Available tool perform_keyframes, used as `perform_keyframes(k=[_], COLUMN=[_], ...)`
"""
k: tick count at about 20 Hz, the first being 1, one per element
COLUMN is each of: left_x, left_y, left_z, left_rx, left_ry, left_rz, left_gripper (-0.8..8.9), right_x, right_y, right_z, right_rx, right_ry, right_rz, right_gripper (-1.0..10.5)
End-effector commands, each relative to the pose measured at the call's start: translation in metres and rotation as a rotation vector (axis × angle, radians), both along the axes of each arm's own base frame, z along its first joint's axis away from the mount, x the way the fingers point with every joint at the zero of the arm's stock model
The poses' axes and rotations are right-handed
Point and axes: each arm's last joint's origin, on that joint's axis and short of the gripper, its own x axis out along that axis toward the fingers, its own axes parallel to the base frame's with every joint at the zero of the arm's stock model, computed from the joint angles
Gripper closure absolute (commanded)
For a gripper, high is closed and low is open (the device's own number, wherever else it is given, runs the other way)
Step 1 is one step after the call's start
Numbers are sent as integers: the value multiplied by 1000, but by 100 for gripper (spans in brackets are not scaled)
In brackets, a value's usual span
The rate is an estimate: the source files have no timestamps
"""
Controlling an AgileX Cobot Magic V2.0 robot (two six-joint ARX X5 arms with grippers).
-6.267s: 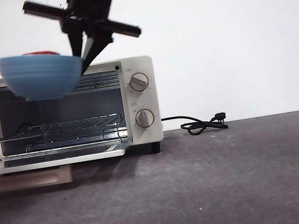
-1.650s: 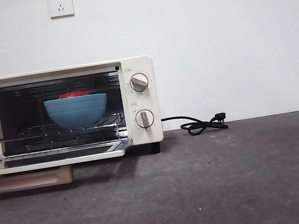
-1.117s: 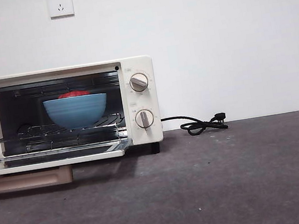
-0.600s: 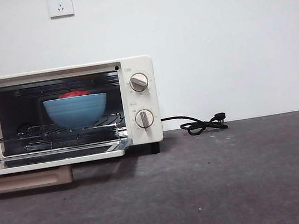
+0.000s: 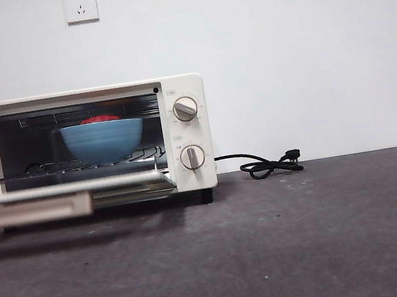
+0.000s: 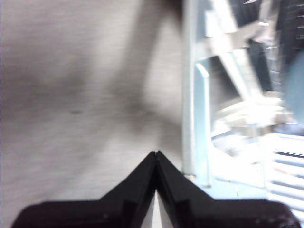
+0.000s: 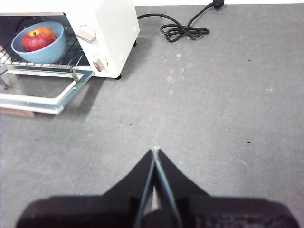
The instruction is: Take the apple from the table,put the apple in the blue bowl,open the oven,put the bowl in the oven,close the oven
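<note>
Apple [image 7: 37,39] sitting in blue bowl [image 7: 40,47] on oven [image 5: 93,145] rack, door [image 5: 32,209] part-raised, blurred. Left hand [image 6: 156,159] pressed together just beside door edge. Right hand [image 7: 155,156] pressed together, hovering over worktop [image 7: 213,104], oven well ahead.

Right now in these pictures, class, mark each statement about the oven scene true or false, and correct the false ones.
1. The apple sits inside the blue bowl. True.
2. The blue bowl stands on the table in front of the oven. False: it rests on the wire rack inside the oven.
3. The oven door is fully shut. False: it is partly raised and still open.
4. The black cord lies on the table beside the oven. True.
5. The right gripper holds the apple. False: it is shut on nothing, above bare table.
</note>
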Motion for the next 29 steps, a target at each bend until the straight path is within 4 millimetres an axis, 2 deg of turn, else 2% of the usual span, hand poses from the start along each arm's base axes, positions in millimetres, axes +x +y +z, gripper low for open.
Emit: perform_keyframes(k=[1, 9, 13, 18, 22, 25, 27, 29], left_x=[8, 33, 46, 57, 56, 43, 30, 10], left_y=[0, 9, 3, -12, -33, -59, -80, -103], left_z=[15, 93, 120, 137, 150, 168, 183, 201], left_rx=[-53, 36, 67, 70, 19, 64, 151, 335], left_ry=[-57, -262, -333, -384, -432, -493, -540, -591], left_rz=[-16, -10, -37, -95, -198, -291, -339, -368], left_gripper=[822, 822, 822, 822, 821, 821, 821, 821], right_x=[1, 2, 2, 2, 2, 2, 2, 2], right_y=[2, 2, 2, 1, 1, 1, 1, 1], right_z=[-1, 0, 0, 0, 0, 0, 0, 0], right_rx=[18, 26, 25, 15, 9, 9, 9, 9], right_ry=[-5, -12, -12, -21, -17, -17, -17, -17], right_rz=[-4, -4, -5, -30, -30, -30, -30, -30], right_gripper=[958, 958, 958, 945, 945, 945, 945, 945])
